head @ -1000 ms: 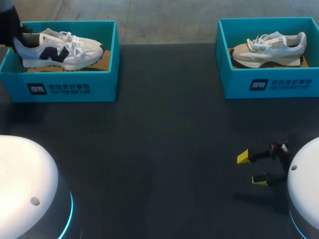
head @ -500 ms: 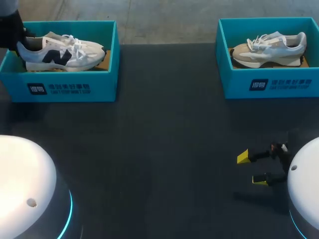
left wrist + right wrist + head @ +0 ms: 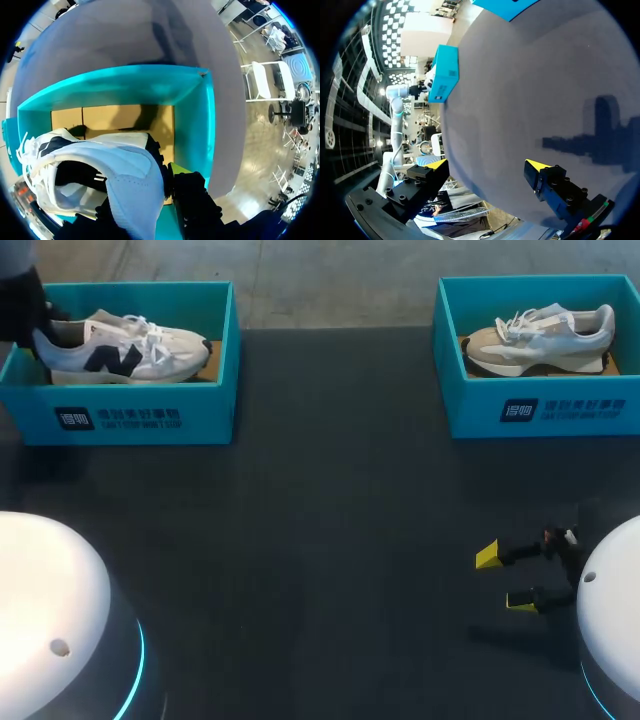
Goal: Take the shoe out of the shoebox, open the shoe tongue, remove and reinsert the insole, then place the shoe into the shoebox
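The left shoebox (image 3: pixel 205 412), teal with a tan floor, serves as our reference. The left gripper (image 3: pixel 22 312) stands at the box's left end, its fingers clamped on the heel of the white shoe (image 3: pixel 120 345). In the left wrist view we see the same hold. The heel collar of the white shoe (image 3: pixel 125 170) lies between the fingers of the left gripper (image 3: pixel 142 197), with one yellow tip showing beside it, and the left shoebox (image 3: pixel 200 125) is ahead.

The shoe sits inside the box. Its long axis runs along the box's length, parallel to the front wall, with the heel at the left end and the toe pointing to the right end.

Compared with one second ago, the shoe has sunk lower into the box and lies flatter. Its heading has not changed.

Well to the right of the left shoebox, on the dark table (image 3: pixel 320 500), a right shoebox (image 3: pixel 590 410) holds a beige shoe (image 3: pixel 540 338).

Nearer to us than that box, the right gripper (image 3: pixel 503 579) hangs over the table with its fingers apart. They hold nothing. The right wrist view shows the right gripper (image 3: pixel 487 165) spread over bare tabletop. It has not moved.
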